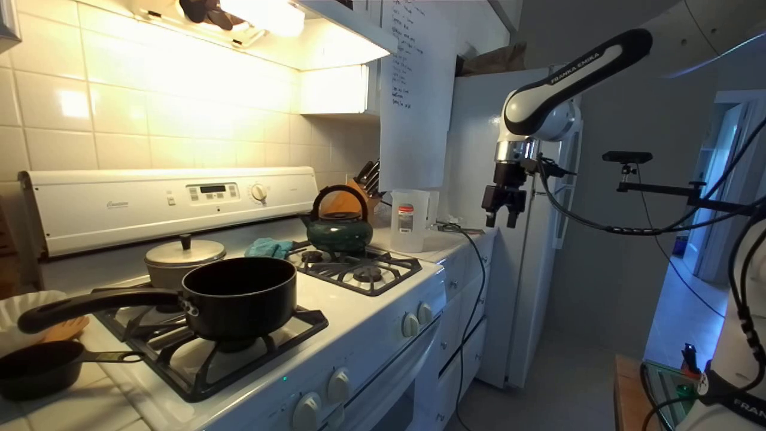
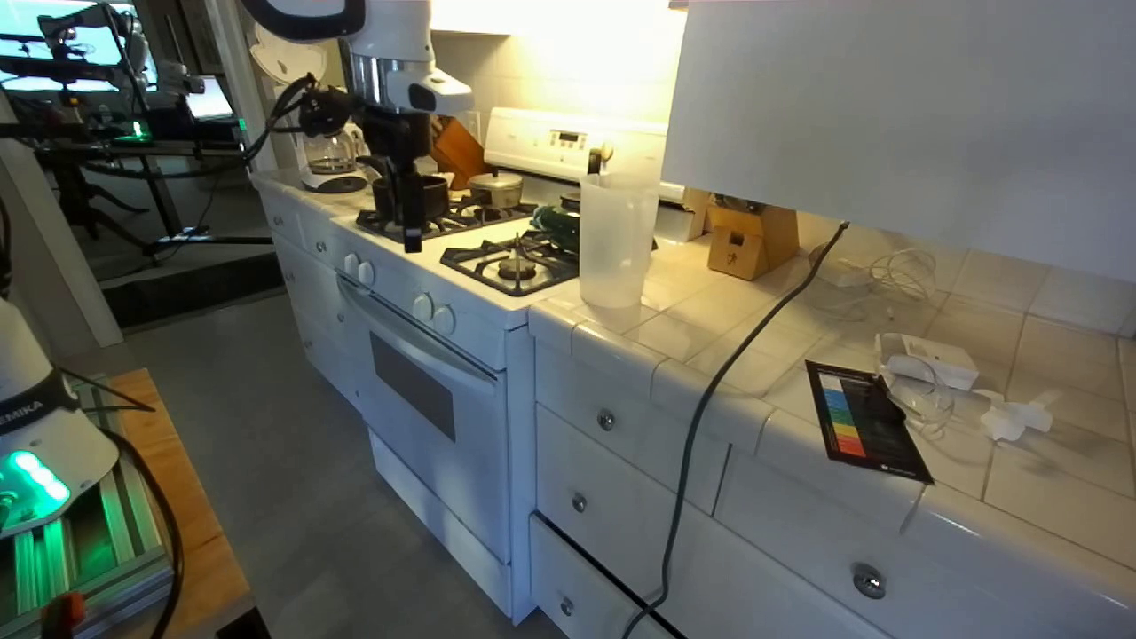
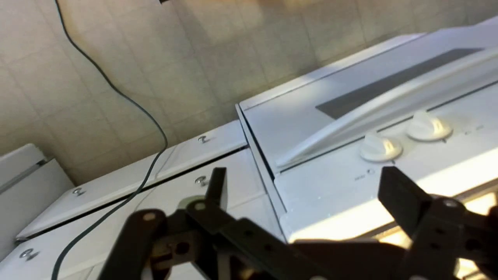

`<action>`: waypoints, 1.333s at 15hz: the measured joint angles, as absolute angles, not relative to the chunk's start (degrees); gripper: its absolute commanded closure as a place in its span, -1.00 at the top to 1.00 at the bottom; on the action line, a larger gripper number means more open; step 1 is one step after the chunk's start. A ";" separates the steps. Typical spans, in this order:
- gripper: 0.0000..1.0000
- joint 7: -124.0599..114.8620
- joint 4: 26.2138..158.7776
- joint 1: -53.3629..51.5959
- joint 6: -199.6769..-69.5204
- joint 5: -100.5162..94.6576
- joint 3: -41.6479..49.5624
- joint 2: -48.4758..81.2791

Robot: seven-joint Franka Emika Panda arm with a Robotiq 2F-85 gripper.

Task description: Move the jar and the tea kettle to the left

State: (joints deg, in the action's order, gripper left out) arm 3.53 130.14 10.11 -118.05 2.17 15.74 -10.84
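Roughly mid-frame in an exterior view, the translucent jar (image 1: 409, 239) stands, long axis vertical; just left, the dark-green tea kettle (image 1: 339, 234) seemingly points its spout (image 1: 306, 221) frame-left. The Robotiq gripper (image 1: 501, 218) hangs right of both, spread wide.

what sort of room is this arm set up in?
A kitchen, likely a home one: a white stove with a black pot and the tea kettle on it, tiled counter alongside.

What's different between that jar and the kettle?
The kettle is dark green and squat; the jar is pale and tall. The kettle has an arched handle; the jar shows none. The kettle sits on the stove, the jar on the counter. Both stand upright, outside the end effector.
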 measured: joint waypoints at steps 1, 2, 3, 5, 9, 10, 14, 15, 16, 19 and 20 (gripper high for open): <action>1.00 2.00 128.68 10.59 -119.60 2.92 15.80 -9.97; 1.00 0.45 127.13 11.05 -121.07 3.75 15.82 -8.93; 1.00 -1.28 125.43 11.43 -122.40 4.57 15.84 -7.75; 1.00 -5.15 121.50 12.14 -124.52 6.33 15.88 -4.89; 1.00 -13.29 111.96 13.87 -125.48 9.05 16.31 1.63; 1.00 -15.35 109.44 14.39 -125.45 9.60 16.58 3.36; 1.00 -24.41 99.90 16.29 -125.14 12.26 17.38 10.29; 1.00 -26.99 97.72 16.51 -125.09 12.95 17.44 11.80; 1.00 -29.68 95.60 16.66 -124.89 13.54 17.47 13.18; 1.00 -33.61 91.42 16.86 -124.71 15.61 17.47 15.54; 1.00 -33.98 91.00 16.89 -124.65 15.67 17.47 15.75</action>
